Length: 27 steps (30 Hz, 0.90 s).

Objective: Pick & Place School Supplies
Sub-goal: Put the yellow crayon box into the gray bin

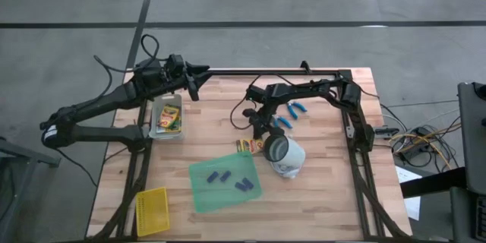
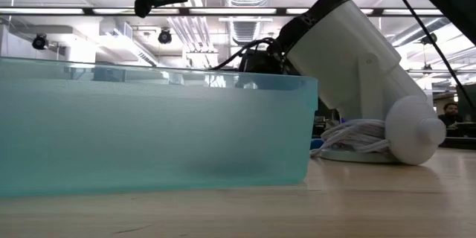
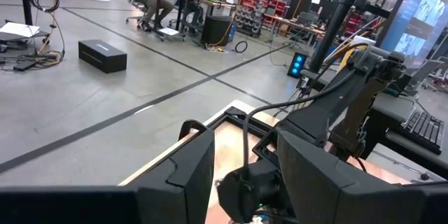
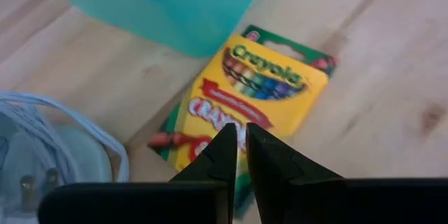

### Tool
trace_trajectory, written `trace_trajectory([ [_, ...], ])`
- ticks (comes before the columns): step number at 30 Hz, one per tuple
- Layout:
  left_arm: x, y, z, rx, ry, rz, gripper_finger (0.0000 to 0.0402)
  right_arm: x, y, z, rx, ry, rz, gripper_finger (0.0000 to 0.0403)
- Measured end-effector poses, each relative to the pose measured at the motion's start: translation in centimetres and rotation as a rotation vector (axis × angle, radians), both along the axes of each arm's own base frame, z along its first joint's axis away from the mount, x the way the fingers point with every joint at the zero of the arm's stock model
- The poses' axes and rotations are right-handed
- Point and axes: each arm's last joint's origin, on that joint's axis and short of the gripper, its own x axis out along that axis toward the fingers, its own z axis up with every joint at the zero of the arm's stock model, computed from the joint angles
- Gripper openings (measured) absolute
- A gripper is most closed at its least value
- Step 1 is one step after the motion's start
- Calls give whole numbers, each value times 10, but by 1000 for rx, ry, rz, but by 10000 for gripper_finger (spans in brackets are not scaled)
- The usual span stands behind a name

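A yellow-and-green crayon box (image 4: 262, 87) lies flat on the wood just past the green tray (image 1: 224, 184), and another box's edge (image 4: 164, 140) shows beneath it. My right gripper (image 4: 241, 136) (image 1: 260, 130) points down over this box with its fingers shut. Several purple-blue pieces (image 1: 220, 176) rest in the green tray. Two blue-handled tools (image 1: 291, 111) lie on the table beyond the right gripper. More crayon boxes (image 1: 168, 120) sit in a grey bin. My left gripper (image 3: 245, 175) (image 1: 190, 77) is open and raised over the table's far edge, holding nothing. My right gripper comes from above, pointing down, with its shut fingertips (image 4: 227, 143) over the crayon box's lower label (image 4: 210, 112). The box lies flat on the table. Whether the tips touch the box, I cannot tell.
A white device with a coiled cord (image 1: 285, 156) (image 2: 372, 67) lies right beside the crayon box and the right gripper. The grey bin (image 1: 156, 114) stands at the far left. A yellow mesh basket (image 1: 152, 211) sits at the near left corner. Bare wood lies near right.
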Motion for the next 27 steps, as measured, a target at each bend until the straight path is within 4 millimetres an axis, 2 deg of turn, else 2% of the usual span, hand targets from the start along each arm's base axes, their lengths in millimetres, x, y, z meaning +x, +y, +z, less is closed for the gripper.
trace_trajectory([
  [10,2,1,-3,-10,21,1,163,2,12,-2,-21,70,-22,31],
  [17,11,5,-10,-32,54,1,163,2,11,-4,-115,169,-124,31],
  [27,16,8,-15,-49,73,1,163,4,8,-3,-154,209,-208,31],
])
